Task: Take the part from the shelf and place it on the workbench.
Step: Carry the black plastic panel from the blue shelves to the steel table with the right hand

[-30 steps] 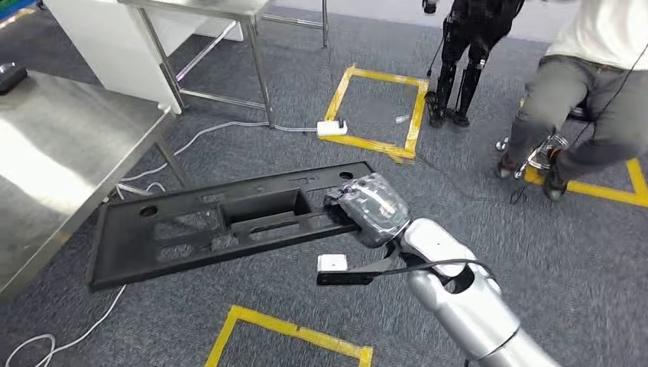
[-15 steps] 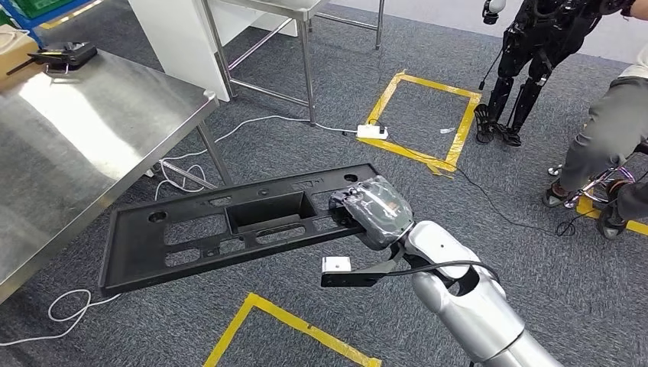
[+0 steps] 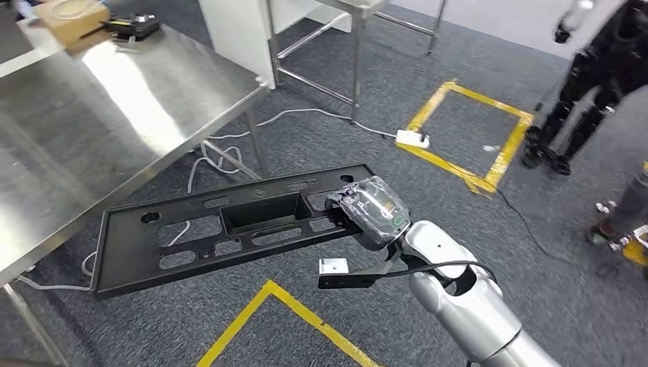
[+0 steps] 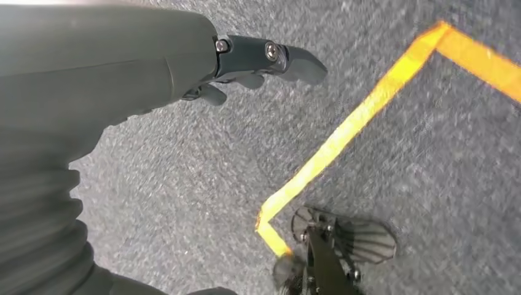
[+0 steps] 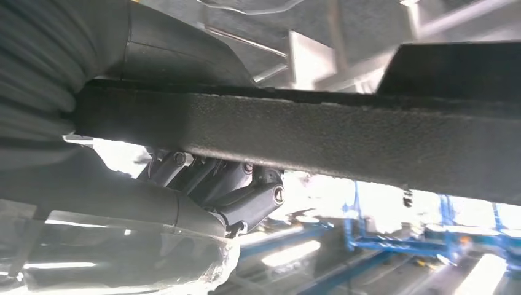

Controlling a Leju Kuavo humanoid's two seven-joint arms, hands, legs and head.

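Part (image 3: 229, 229) held by right hand (image 3: 370, 210); box (image 3: 70, 14) contents unclear.

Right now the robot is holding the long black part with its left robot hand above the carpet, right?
Not quite. The head view shows the right robot hand gripping the long black part above the carpet. The left robot hand hangs with nothing in it.

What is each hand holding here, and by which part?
Right hand grips the black panel by its right end, over the floor. Left hand holds nothing.
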